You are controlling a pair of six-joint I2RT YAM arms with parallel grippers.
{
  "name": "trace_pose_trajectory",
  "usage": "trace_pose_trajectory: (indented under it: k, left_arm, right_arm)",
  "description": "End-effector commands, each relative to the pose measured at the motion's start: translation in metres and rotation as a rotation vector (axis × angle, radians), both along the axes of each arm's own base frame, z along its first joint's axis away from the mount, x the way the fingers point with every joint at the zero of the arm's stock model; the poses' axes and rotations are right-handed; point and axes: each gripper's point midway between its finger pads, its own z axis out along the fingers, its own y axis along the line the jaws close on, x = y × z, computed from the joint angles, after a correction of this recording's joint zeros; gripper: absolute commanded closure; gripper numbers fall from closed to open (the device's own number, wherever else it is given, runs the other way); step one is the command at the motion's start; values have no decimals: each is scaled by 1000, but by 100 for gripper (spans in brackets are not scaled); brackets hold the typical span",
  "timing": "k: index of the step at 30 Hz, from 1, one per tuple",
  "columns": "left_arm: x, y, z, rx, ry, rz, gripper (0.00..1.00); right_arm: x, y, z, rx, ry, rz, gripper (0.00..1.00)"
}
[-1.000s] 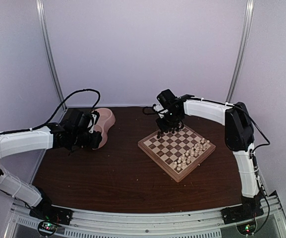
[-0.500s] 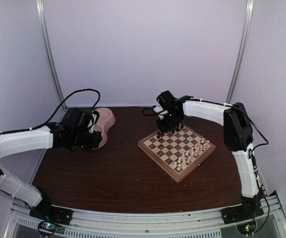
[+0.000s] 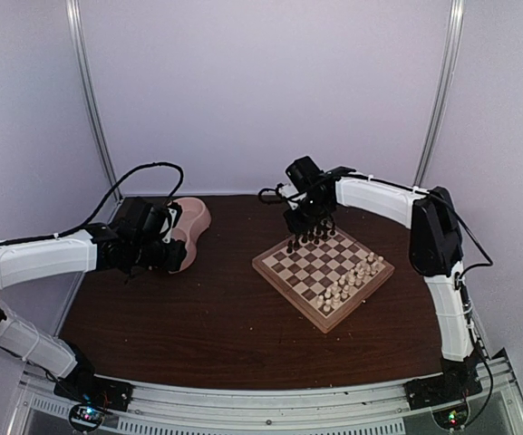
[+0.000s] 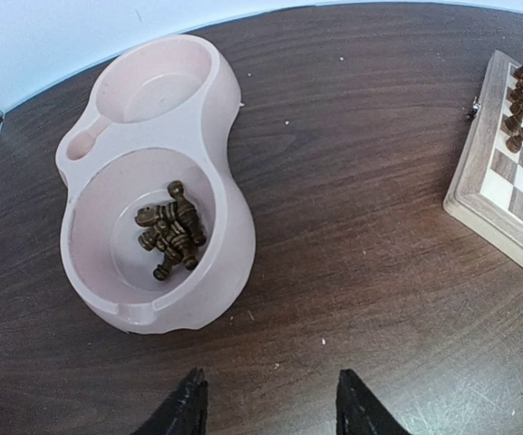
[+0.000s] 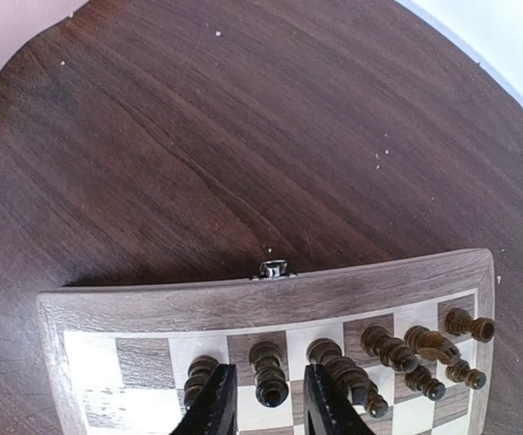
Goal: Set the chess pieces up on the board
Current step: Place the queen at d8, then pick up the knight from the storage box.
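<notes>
Right wrist view: right gripper [image 5: 268, 404] jaws apart, straddling one upright dark piece [image 5: 270, 381] on the board [image 5: 270, 294]; left wrist view: left gripper [image 4: 270, 410] jaws apart, empty, near pink bowl [image 4: 229, 195] holding more chess pieces [image 4: 170, 240]. Likely light, rigid, tippy; pinch the narrow neck.

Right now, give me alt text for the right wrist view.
The right fingers flank, without touching, an upright dark chess piece on the board's edge row. More dark pieces line that row; brown table lies beyond.
</notes>
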Motion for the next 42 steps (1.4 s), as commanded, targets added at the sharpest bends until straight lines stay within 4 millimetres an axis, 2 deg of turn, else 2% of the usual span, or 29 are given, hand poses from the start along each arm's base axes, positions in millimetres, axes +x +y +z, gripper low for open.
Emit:
trace_pose_trajectory:
  k: [1, 6, 11, 17, 21, 25, 29, 33, 42]
  left_arm:
    - [9, -1, 24, -31, -52, 10, 50]
    - [12, 3, 27, -97, -34, 38, 50]
    - [16, 14, 28, -135, -9, 75, 51]
    - [27, 25, 19, -112, 85, 117, 51]
    - [38, 28, 6, -86, 139, 127, 51]
    - [53, 33, -13, -34, 220, 140, 53]
    - [67, 38, -31, 43, 285, 168, 60]
    - [83, 42, -42, 55, 306, 199, 61]
    - [116, 64, -56, -95, 341, 396, 60]
  right_arm:
    - [7, 0, 47, 32, -71, 5, 72]
    - [-4, 0, 94, 94, -146, 32, 72]
    - [-39, -12, 116, 138, -198, 58, 72]
    - [-91, -42, 110, 200, -238, 47, 71]
    - [-116, -66, 95, 199, -255, 25, 69]
    - [-132, -79, 92, 239, -259, -12, 69]
    - [-144, -85, 93, 275, -274, -14, 68]
    - [-148, -86, 93, 283, -272, -1, 68]
    - [-150, -86, 90, 271, -268, 17, 68]
